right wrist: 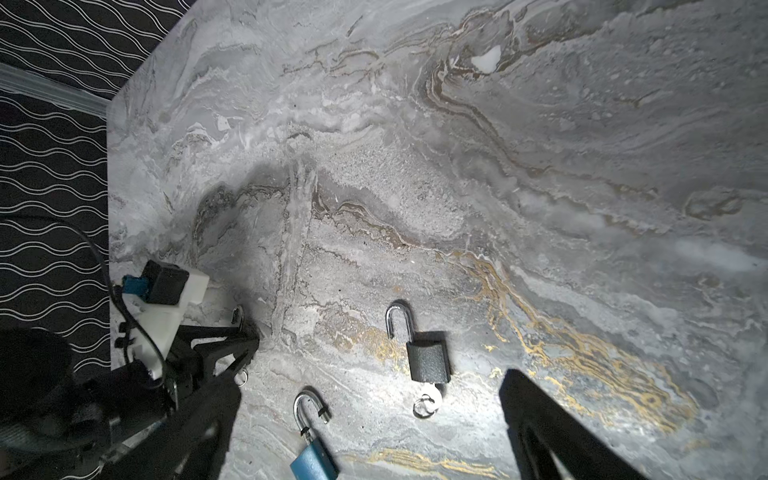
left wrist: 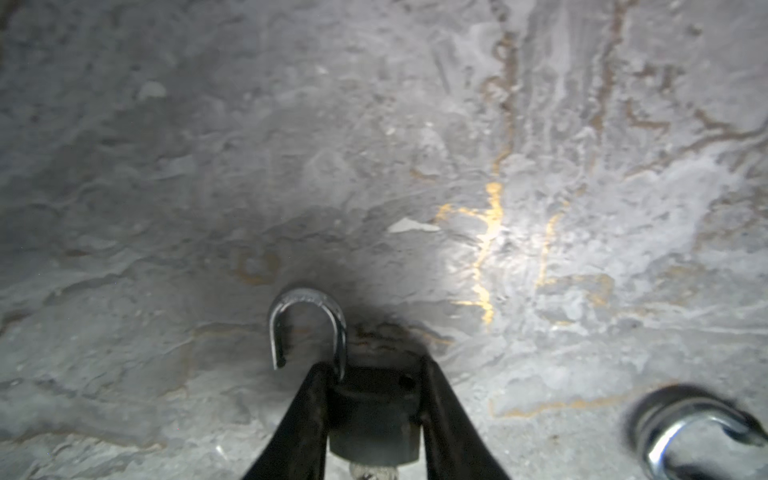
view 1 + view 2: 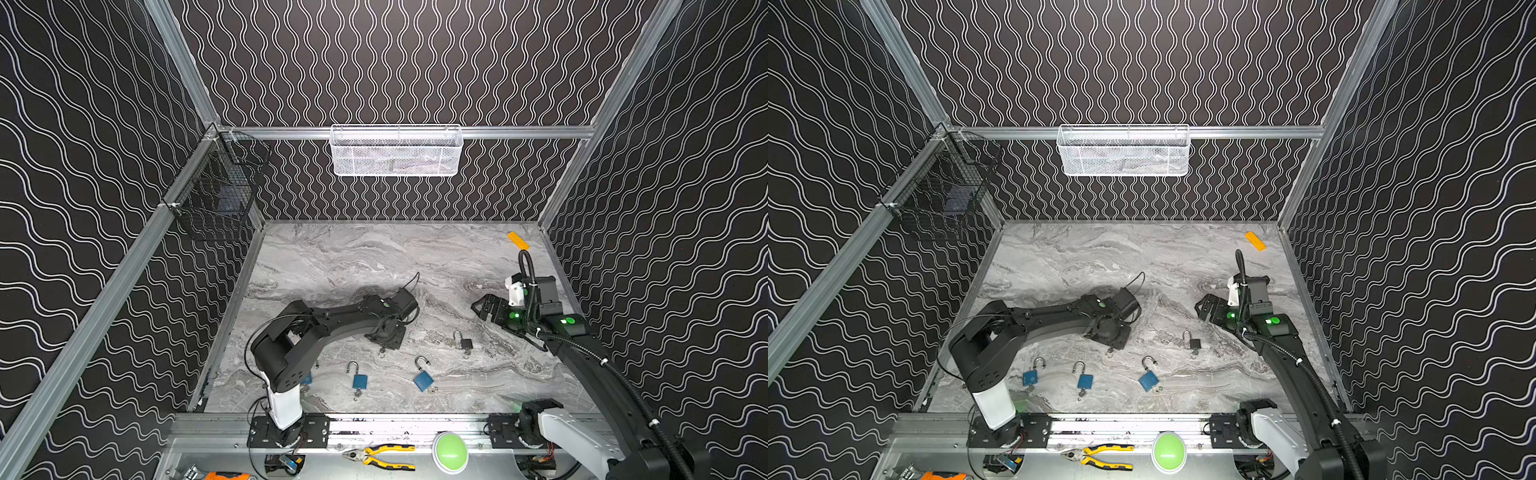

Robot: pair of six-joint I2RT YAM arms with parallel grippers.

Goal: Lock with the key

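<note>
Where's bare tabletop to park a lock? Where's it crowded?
Free: back half of the table, behind both arms, except the orange block in the right rear corner. Crowded: front, around the blue padlocks and loose dark padlock.

Wrist views dim, spot glare on tabletop (image 2: pixel 492 232); foreground blurred.

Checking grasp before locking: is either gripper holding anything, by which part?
Left gripper grips the dark padlock by the sides of its body; shackle is free. Right gripper open, holding nothing.
</note>
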